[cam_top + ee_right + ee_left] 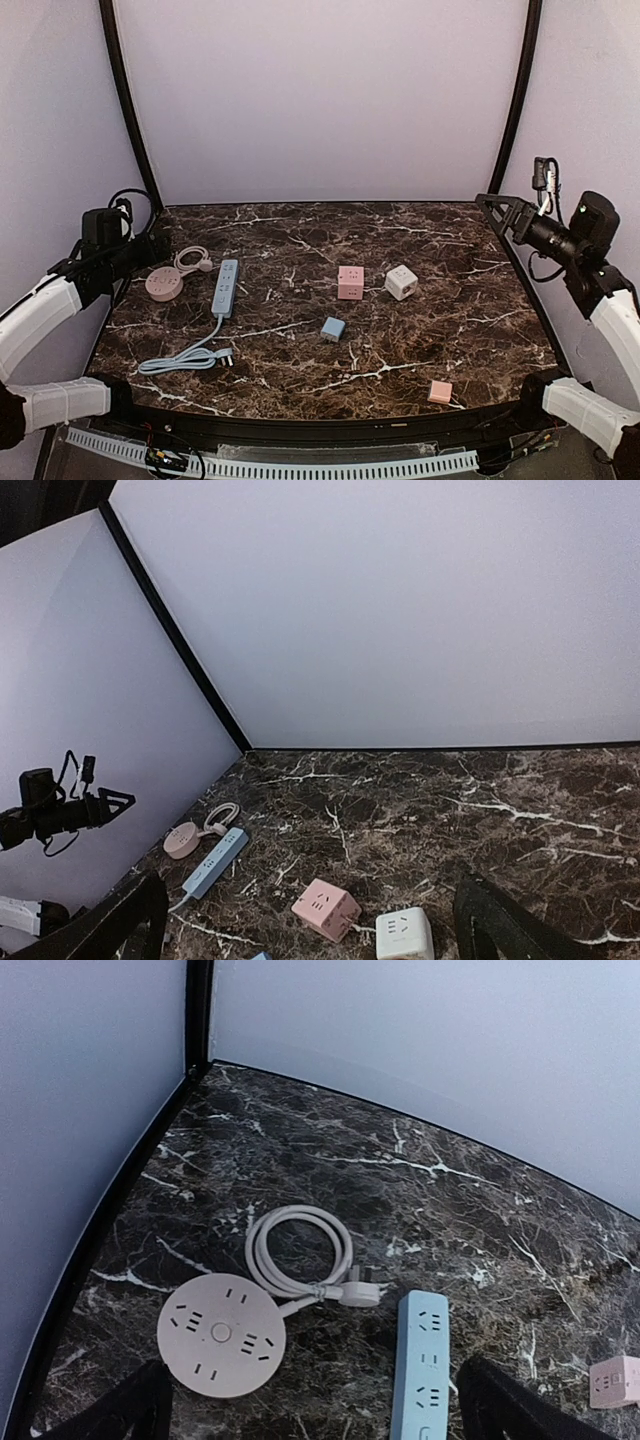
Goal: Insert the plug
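A blue power strip [226, 287] lies at the left of the table, its grey-blue cable coiled toward the front and ending in a plug [226, 355]. Beside it sits a round pink socket [163, 284] with a coiled white cable [190, 260]. In the left wrist view the round socket [221, 1334], its white plug [362, 1293] and the blue strip [421, 1370] lie below my open, empty left gripper [315, 1415]. My left gripper [155, 247] hovers above the table's left edge. My right gripper [497, 212] is open, empty and raised at the far right [310, 930].
A pink cube socket [350, 282] and a white cube socket [401, 282] stand mid-table, and both show in the right wrist view [326, 908] [405, 932]. A small blue adapter [332, 328] lies in front of them. A small pink adapter [440, 391] lies near the front edge. White walls enclose the table.
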Controlling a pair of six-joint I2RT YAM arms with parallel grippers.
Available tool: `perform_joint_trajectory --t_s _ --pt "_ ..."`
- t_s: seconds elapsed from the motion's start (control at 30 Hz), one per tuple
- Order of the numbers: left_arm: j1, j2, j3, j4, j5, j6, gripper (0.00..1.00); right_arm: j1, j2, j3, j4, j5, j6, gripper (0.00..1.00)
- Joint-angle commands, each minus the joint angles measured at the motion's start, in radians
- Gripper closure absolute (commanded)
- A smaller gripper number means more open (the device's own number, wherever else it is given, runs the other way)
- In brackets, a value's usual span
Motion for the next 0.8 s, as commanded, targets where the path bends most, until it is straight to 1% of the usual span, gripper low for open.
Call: perform_joint_trajectory --t_s 0.0,0.13,0.23,0.3,0.4,0.53,0.67,0.77 --pt "-0.075 -0.026 0.042 -0.072 0.076 0.019 0.0 -0.002 0.008 0.033 -0.129 -0.029 -0.002 0.01" --pt "-0.133 -0.013 0.027 -0.019 0.186 0.05 0.0 0.026 0.061 0.106 -0.278 0.007 -0.031 0.01" --pt "-0.181 0.018 0.043 -0.01 0.223 0.077 0.0 0.09 0.098 0.166 -0.404 0.111 -0.073 0.01" --pt "-0.221 0.039 0.056 -0.002 0.239 0.089 0.0 0.143 0.107 0.181 -0.447 0.174 -0.092 0.01" --pt "-0.28 0.072 0.074 0.016 0.271 0.102 0.0 0.215 0.112 0.188 -0.487 0.261 -0.104 0.01" --pt "-0.336 0.124 0.078 0.071 0.326 0.124 0.0 0.283 0.132 0.172 -0.513 0.348 -0.114 0.01" --pt "-0.388 0.179 0.089 0.097 0.348 0.136 0.0 0.356 0.201 0.158 -0.519 0.442 -0.116 0.01" --pt "-0.435 0.223 0.109 0.093 0.333 0.148 0.0 0.416 0.264 0.158 -0.512 0.519 -0.118 0.01"
